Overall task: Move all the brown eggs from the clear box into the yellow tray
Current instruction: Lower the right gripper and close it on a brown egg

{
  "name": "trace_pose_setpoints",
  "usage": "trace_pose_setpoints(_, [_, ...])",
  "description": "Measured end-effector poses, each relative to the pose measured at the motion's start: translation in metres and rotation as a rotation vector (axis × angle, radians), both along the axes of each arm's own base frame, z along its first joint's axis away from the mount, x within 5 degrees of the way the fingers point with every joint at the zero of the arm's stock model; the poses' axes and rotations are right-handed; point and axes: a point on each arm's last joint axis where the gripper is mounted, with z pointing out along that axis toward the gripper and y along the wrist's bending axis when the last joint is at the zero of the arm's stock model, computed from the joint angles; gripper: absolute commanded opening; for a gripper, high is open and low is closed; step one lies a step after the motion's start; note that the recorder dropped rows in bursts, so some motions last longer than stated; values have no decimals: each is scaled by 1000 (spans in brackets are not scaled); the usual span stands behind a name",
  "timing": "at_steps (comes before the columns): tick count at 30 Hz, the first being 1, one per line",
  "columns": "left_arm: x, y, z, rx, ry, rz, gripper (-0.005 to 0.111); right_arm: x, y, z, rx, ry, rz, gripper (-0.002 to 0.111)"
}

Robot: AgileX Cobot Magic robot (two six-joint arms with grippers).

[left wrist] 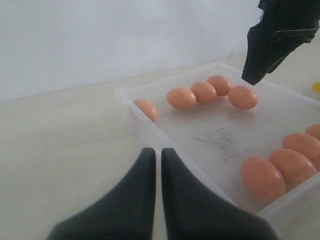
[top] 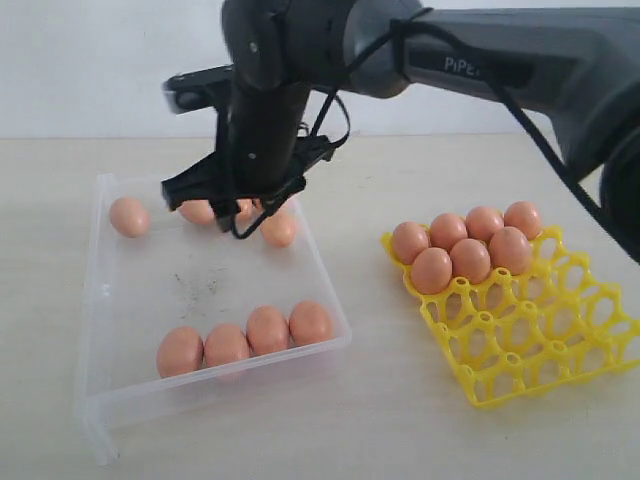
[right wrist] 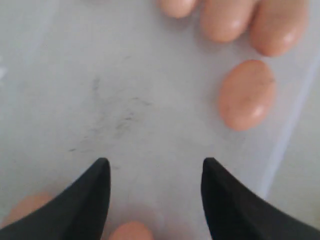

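Note:
The clear box [top: 110, 300] holds several brown eggs: a front row [top: 226, 345], one alone at the far left [top: 129, 216], and a far group [top: 278, 229] partly hidden by the right arm. My right gripper [top: 235, 205] reaches across and hangs over that far group. Its jaws [right wrist: 156, 165] are open and hold nothing; one egg [right wrist: 131, 231] lies on the box floor below them. Several eggs [top: 470, 260] fill the far cells of the yellow tray [top: 540, 340]. Beside the box's near wall, my left gripper [left wrist: 157, 152] is shut and holds nothing.
The box wall [right wrist: 290, 125] runs close beside one egg [right wrist: 247, 95]. Dark specks [top: 195, 285] mark the box floor. The right gripper [left wrist: 265, 45] shows in the left wrist view above the far eggs [left wrist: 203, 91]. Everything stands on a pale tabletop [top: 380, 420].

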Motion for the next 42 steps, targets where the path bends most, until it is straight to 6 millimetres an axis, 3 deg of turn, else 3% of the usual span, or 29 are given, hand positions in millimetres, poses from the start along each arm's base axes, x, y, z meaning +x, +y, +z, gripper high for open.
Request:
trace_pose_setpoints(6, [0,0,0,0,0,0,4,42,-29,-24,22,126,-149,50])
trace_pose_setpoints(12, [0,0,0,0,0,0,4,58,-21,-37,89,108,-113,50])
trace_pose_setpoints(26, [0,0,0,0,0,0,4,79,-17,-83,-9,75,-73,50])
trace_pose_setpoints(33, [0,0,0,0,0,0,4,89,-5,-78,228,44,-166,50])
trace_pose_setpoints(42, [0,0,0,0,0,0,4,84,-7,-81,150,57,-27,50])
